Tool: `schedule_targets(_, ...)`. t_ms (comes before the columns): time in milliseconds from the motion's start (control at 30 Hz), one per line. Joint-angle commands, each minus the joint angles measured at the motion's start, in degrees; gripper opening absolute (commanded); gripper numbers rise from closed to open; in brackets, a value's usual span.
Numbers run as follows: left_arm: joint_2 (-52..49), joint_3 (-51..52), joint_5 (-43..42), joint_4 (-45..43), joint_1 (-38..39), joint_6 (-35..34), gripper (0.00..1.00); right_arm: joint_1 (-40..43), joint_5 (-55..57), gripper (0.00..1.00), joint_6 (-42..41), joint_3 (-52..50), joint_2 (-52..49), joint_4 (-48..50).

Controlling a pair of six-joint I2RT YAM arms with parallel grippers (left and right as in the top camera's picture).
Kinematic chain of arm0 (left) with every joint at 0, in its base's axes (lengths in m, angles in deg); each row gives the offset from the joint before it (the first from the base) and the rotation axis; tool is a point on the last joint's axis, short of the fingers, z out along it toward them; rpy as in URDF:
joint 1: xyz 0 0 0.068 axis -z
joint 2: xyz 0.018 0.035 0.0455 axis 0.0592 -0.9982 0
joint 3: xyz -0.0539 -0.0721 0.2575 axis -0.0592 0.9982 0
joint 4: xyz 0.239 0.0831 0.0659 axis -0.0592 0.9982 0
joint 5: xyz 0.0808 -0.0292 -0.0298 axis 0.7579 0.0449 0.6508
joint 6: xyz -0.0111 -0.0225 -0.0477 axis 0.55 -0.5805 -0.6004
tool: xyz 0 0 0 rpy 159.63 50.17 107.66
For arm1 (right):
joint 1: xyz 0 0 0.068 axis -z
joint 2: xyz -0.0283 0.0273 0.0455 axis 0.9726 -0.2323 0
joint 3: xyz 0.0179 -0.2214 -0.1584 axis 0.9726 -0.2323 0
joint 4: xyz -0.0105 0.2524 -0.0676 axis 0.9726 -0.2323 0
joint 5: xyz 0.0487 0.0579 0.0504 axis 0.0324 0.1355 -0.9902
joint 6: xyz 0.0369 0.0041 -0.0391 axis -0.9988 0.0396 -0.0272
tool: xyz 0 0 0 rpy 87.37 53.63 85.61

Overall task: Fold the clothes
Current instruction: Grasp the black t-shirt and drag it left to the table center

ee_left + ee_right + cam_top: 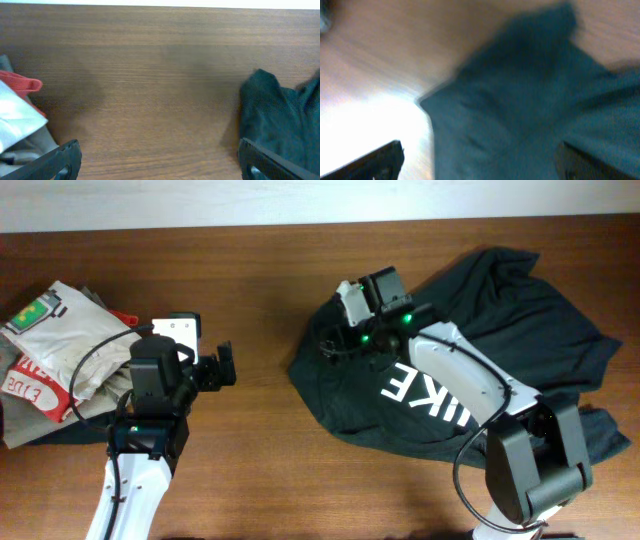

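The black T-shirt [500, 330] lies crumpled on the right half of the table, with white letters [420, 395] showing near its front. My right gripper [328, 345] is open and hovers over the shirt's left edge. In the right wrist view its jaws [480, 155] are spread wide with the dark cloth [520, 90] beneath them, nothing held. My left gripper [222, 367] is open and empty over bare wood, left of the shirt. In the left wrist view its jaws [160, 155] frame bare table, with the shirt's edge [280, 120] at the right.
A pile of other garments sits at the far left: a white folded tee with a green label [40, 310] on a red-and-white printed one [25, 380], also showing in the left wrist view [20, 110]. Bare wooden table [260, 270] lies between pile and shirt.
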Motion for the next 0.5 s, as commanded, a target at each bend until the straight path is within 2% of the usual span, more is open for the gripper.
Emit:
schedule_targets(0,-0.74,-0.98,-8.17,-1.86,0.33,0.87,0.99,7.21,10.01,0.99,-0.15,6.19,1.03,-10.54)
schedule_targets(33,-2.62,-0.98,-13.22,-2.49,0.63,0.87,0.99,12.41,10.25,0.99,-0.15,8.28,2.08,-16.81)
schedule_targets(67,-3.98,-0.98,-14.56,-2.51,1.11,0.87,0.99,14.23,10.21,0.98,-0.15,8.59,2.56,-18.36)
schedule_targets(167,-12.09,-0.98,-15.37,-3.52,5.18,0.94,0.99,22.32,10.01,0.99,-0.15,8.74,4.98,-24.24)
schedule_targets(267,-24.26,-1.01,-15.21,-11.50,9.25,2.19,0.98,29.14,10.01,0.99,-0.13,8.72,5.44,-30.71)
schedule_targets(467,-35.85,-1.01,-15.28,-24.90,16.57,0.15,0.82,32.50,10.03,0.99,-0.11,8.72,5.44,-33.57)
